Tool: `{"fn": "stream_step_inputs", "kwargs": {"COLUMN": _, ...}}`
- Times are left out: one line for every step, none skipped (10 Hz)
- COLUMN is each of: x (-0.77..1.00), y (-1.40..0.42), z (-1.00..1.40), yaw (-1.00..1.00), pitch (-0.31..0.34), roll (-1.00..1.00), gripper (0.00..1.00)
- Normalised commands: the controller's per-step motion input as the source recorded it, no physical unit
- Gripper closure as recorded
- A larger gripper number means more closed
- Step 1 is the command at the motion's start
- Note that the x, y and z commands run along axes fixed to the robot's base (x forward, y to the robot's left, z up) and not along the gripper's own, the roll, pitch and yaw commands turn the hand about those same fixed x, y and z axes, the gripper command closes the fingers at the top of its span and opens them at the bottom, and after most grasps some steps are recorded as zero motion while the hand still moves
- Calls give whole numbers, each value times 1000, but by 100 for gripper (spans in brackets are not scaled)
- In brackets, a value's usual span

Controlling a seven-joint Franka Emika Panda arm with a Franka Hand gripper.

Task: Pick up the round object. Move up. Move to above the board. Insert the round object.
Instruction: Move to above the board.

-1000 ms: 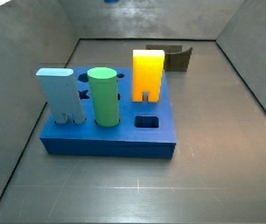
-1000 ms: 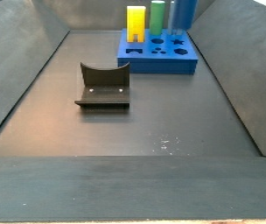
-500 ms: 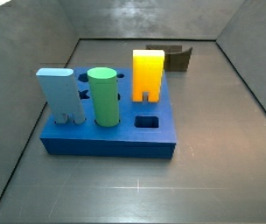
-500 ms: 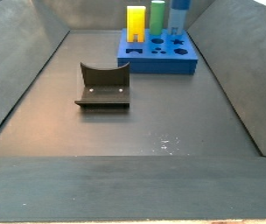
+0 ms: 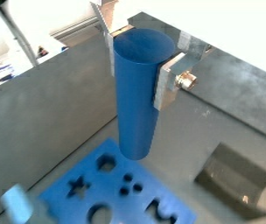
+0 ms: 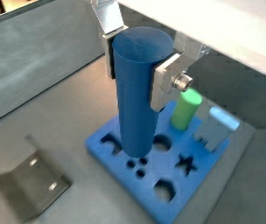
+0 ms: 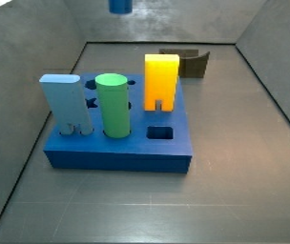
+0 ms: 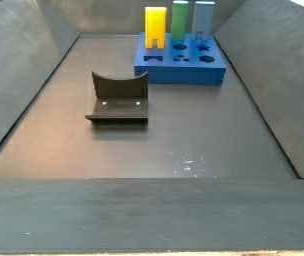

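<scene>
The silver finger plates (image 5: 171,77) are seen clamped on the upper part of the round object (image 5: 139,94) in both wrist views, one plate on each side of it (image 6: 164,81). The gripper (image 6: 138,54) is held high above the floor; the dark pads are hidden against the cylinder's wall and cannot be made out. The round object (image 6: 139,94) hangs upright from the fingers, its lower end apart from the board (image 5: 106,194) and clear of the holes below it. In a wrist view the lower end is seen over the board's near edge; whether it stands exactly above a round hole cannot be told.

In a side view only a small blue piece of the round object (image 7: 119,6) is shown at the top edge, the rest and the gripper being cut off. In the remaining side view neither can be found.

On the board (image 7: 119,152) a light blue peg (image 7: 65,103), a green cylinder (image 7: 113,105) and a yellow peg (image 7: 162,81) are seen standing upright in their holes, and a square hole is left open near the yellow peg. In a wrist view the green cylinder (image 6: 188,110) and the light blue peg (image 6: 223,124) are seen beside the round object and the fingers.

The fixture (image 8: 117,98) is seen on the floor, well apart from the board (image 8: 182,67); in a side view it (image 7: 186,62) is partly hidden behind the yellow peg.
</scene>
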Motion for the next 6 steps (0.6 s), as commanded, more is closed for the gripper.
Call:
{"fn": "stream_step_inputs", "kwargs": {"x": 264, "y": -1000, "z": -22, "yaw": 12, "pitch": 110, "roll": 1, "gripper": 100}}
{"fn": "stream_step_inputs", "kwargs": {"x": 287, "y": -1000, "z": -17, "yaw": 8, "pitch": 111, "roll": -2, "gripper": 100}}
{"fn": "stream_step_inputs", "kwargs": {"x": 306, "y": -1000, "z": -11, "yaw": 12, "pitch": 111, "roll": 6, "gripper": 100}}
{"fn": "stream_step_inputs", "kwargs": {"x": 264, "y": -800, "z": -7, "yaw": 9, "pitch": 113, "roll": 17, "gripper": 100}}
{"fn": "stream_step_inputs", "kwargs": {"x": 184, "y": -419, "z": 6, "yaw": 9, "pitch": 113, "roll": 39, "gripper": 100}}
{"fn": "stream_step_inputs", "kwargs": {"x": 131, "y": -252, "z": 16, "yaw": 8, "pitch": 107, "roll": 53, "gripper": 100}}
